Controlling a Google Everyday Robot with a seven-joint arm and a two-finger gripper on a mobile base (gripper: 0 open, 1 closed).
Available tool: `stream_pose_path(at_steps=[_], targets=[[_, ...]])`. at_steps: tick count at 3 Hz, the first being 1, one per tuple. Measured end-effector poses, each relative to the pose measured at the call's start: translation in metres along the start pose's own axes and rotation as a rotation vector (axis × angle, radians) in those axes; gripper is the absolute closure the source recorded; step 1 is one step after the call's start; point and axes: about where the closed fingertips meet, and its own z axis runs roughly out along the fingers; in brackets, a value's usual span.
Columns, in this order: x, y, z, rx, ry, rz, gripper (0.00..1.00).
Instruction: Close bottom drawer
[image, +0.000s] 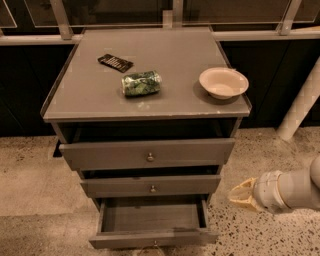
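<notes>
- a grey wooden cabinet (85, 95) with three drawers stands on a speckled stone floor (30, 175), seen from above and in front.
- the bottom drawer (150, 239), a shallow grey wooden drawer with a plain front and a small round brass knob (155, 244), is the lowest of the three. it is pulled well out towards the viewer, and its bare grey inside is showing.
- the mid-sized grey drawer front (150, 185) above it sits slightly out from the frame, and the tallest, widest grey drawer front (147, 153) at the top sits out a little further. each has a small round knob.
- the robot's pale grey arm (295, 190) reaches in from the right edge, low down. its gripper (235, 196), with yellowish fingers (244, 197), hangs just right of the cabinet, level with the gap between the middle and bottom drawers. it touches nothing.
- the fingers are drawn together, tips meeting in a point aimed left at the cabinet.
- on the cabinet top lie a flat black rectangular object (115, 62) at the back left, a crumpled green and white can (141, 83) on its side near the middle, and a shallow round cream bowl (223, 82) upright at the right edge.
- a white slanted pole (300, 105) stands to the right, behind the cabinet.
</notes>
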Motion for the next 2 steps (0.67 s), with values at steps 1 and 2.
stream_pose_path(at_steps=[1,2], targets=[[0.025,0.003,0.047,0.015,-0.092,0.055,1.00],[0.054,-0.001,0.104,0.011,-0.180,0.105,1.00]])
